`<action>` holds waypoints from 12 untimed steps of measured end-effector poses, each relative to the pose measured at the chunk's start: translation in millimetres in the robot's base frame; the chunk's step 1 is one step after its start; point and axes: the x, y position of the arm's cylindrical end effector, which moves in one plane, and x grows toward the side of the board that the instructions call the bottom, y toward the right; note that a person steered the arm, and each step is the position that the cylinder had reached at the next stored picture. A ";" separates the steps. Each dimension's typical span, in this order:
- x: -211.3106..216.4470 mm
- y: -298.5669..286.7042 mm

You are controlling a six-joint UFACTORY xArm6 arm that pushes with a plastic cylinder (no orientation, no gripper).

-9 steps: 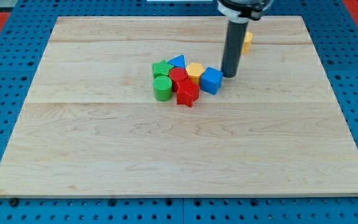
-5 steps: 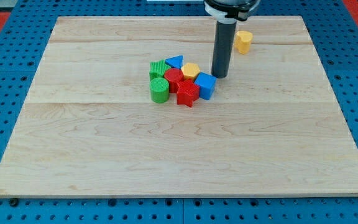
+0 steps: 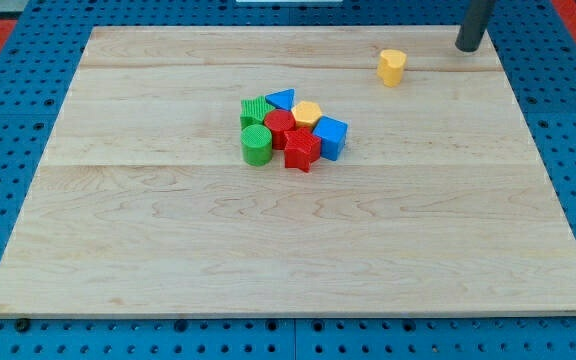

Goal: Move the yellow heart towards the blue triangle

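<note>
no readable text, no labels, no numbers

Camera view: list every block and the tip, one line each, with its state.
yellow heart: alone, untouched, near the view's top right.
blue triangle: at the cluster's top.
yellow block: in the cluster.
blue cube: cluster's right edge.
red blocks: cluster's middle.
green blocks: cluster's left.
my tip: right of the heart, apart.

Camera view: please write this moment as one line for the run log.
my tip: top right, right of yellow heart, apart | yellow heart: alone, up-right of cluster | blue triangle: cluster's top
</note>
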 end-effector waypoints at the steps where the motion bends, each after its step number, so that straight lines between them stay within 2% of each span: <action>1: 0.0 -46.7; 3: 5.2 -92.3; 4: 12.3 -92.5; 5: 15.9 -65.9; 7: 77.3 -87.5; 8: 75.3 -101.3; 10: 65.6 -67.0; 11: 44.1 -85.3; 12: 43.7 -131.9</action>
